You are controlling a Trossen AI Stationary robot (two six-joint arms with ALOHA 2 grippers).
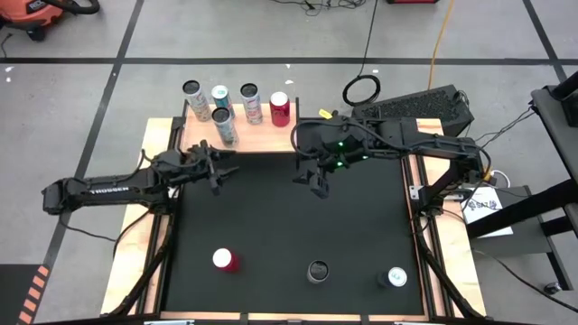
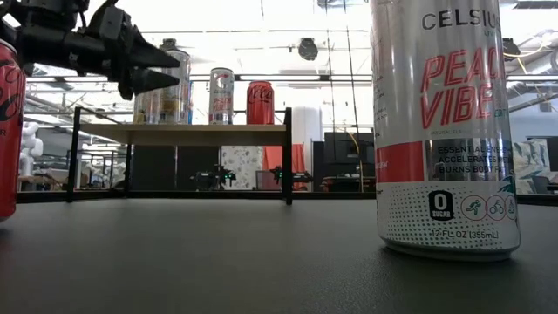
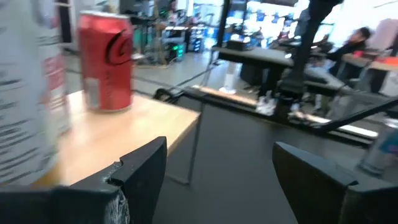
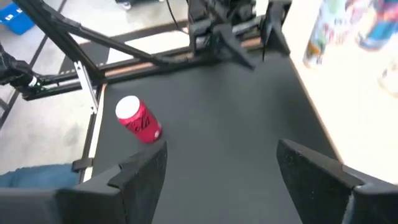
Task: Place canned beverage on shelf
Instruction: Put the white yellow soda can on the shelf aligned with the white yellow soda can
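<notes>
Closest to you, the tall silver Celsius can [image 2: 445,131] stands on the black counter [image 1: 271,217] — both tools, left tool [image 1: 219,171] and right tool [image 1: 312,181], hang empty, fingers apart, just before the pale wooden shelf [image 1: 203,135].

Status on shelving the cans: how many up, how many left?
Done: five cans stand on the shelf. In hand: nothing; the left gripper and right gripper are both open and empty near it. Left: the red can, dark can and blue-topped can on the table.

A coiled black cable [image 1: 361,89] lies on the grey floor beyond the table's far edge, beside a flat black keyboard-like unit [image 1: 424,106]. An orange vacuum [image 1: 41,13] stands far left.
</notes>
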